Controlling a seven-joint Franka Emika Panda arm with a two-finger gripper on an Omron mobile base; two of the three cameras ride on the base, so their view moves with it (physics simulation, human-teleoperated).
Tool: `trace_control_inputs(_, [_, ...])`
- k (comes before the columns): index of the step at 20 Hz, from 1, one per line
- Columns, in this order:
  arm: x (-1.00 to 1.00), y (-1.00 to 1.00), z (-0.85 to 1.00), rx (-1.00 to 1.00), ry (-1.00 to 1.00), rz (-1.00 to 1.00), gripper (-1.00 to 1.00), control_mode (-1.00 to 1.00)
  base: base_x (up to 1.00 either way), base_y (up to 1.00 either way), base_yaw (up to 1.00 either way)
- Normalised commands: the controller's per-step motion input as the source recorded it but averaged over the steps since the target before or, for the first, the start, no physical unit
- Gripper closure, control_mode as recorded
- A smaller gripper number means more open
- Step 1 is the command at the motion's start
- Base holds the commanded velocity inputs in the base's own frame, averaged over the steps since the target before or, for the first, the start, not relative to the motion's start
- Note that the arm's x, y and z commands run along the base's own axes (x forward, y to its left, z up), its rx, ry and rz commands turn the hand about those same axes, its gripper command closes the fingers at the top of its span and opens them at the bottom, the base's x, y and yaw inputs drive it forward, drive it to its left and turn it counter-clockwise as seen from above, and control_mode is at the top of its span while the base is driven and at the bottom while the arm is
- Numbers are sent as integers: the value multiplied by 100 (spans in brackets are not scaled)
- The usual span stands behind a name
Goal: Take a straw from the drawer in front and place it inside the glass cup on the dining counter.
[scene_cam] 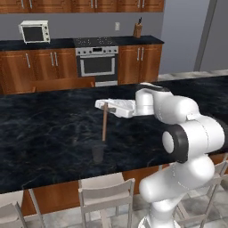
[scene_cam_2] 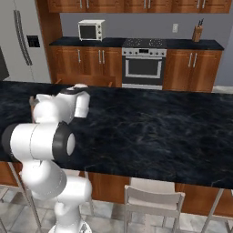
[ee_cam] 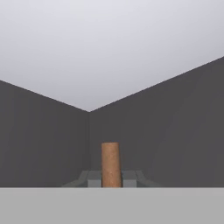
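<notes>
My gripper (scene_cam: 105,106) is shut on the top end of the straw (scene_cam: 104,124), a thin reddish-brown stick hanging nearly upright over the dining counter (scene_cam: 44,133). The straw's lower tip hovers just above the glass cup (scene_cam: 97,154), slightly to its right. The cup is a small greyish tumbler standing near the counter's front edge. In the hand view the straw (ee_cam: 110,164) rises between the two fingers against grey walls and a pale ceiling. A reddish-brown wooden slab (scene_cam: 62,83) juts from the far side of the dining counter, left of the oven; I cannot tell whether it is the drawer.
White stools (scene_cam: 107,196) line the near side of the island. Beyond it stand the steel oven (scene_cam: 96,64), a toaster oven (scene_cam: 34,31) and a knife block (scene_cam: 137,29) on the back counter. A fridge (scene_cam_2: 22,41) stands at far left.
</notes>
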Motion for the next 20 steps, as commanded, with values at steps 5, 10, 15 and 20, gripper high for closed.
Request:
trace_control_inputs(5, [29, 8, -18, 0, 5, 0, 100, -100, 0, 0, 0])
trace_control_inputs(10, [31, 0, -20, -1, 3, 0, 100, -100, 0, 0, 0])
trace_control_inputs(15, [14, 0, -20, -3, 2, 0, 100, -100, 0, 0, 0])
trace_control_inputs(20, [0, 0, -21, -4, 1, 1, 100, -100, 0, 0, 0])
